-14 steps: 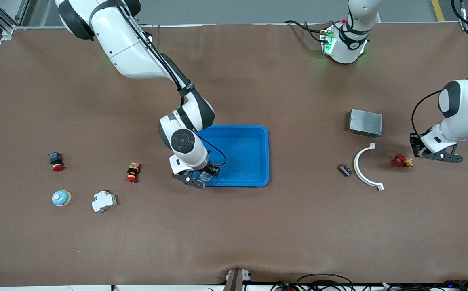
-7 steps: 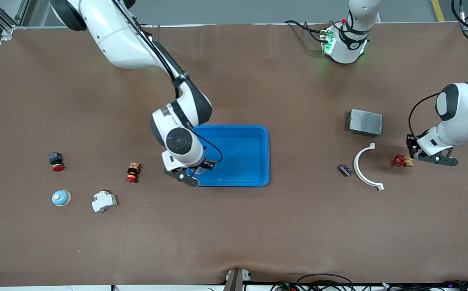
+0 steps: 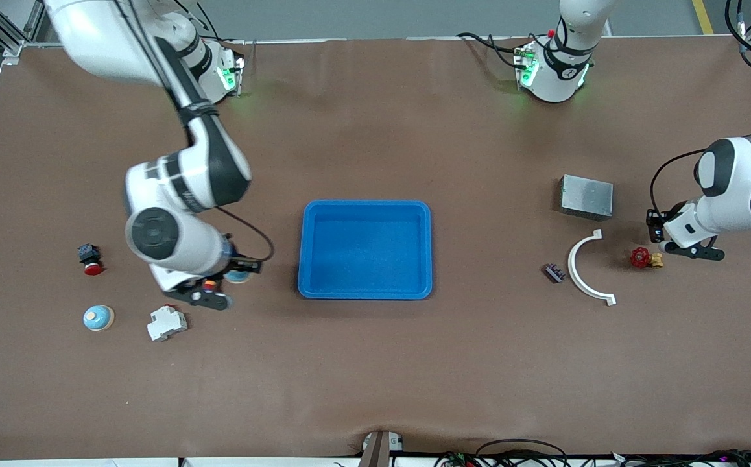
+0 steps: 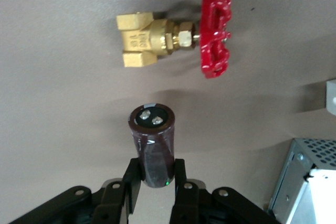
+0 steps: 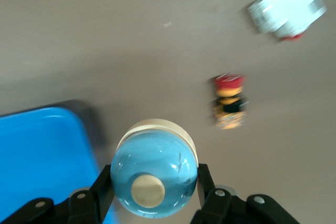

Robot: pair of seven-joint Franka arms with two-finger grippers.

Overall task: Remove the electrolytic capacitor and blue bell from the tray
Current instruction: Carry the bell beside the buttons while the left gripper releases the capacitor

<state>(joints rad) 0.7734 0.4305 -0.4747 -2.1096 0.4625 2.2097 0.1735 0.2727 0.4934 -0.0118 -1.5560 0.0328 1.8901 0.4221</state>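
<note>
My right gripper (image 3: 233, 279) is shut on a blue dome bell (image 5: 155, 174) with a cream button. It holds the bell above the table between the blue tray (image 3: 365, 206) and an orange-red push button (image 3: 209, 283). My left gripper (image 3: 664, 243) is shut on a dark brown capacitor (image 4: 152, 145), held upright just above the table beside a red-handled brass valve (image 4: 173, 45). A second blue bell (image 3: 98, 318) sits on the table toward the right arm's end, near the front camera.
A white breaker (image 3: 166, 322) and a black-red button (image 3: 89, 258) lie near the second bell. A grey metal box (image 3: 586, 196), a white curved piece (image 3: 578, 281) and a small dark block (image 3: 554, 272) lie near the valve (image 3: 644, 258). The tray holds nothing.
My right gripper has swung with the bell from over the tray's near corner to beside the push button, toward the right arm's end. My left gripper has shifted slightly by the valve.
</note>
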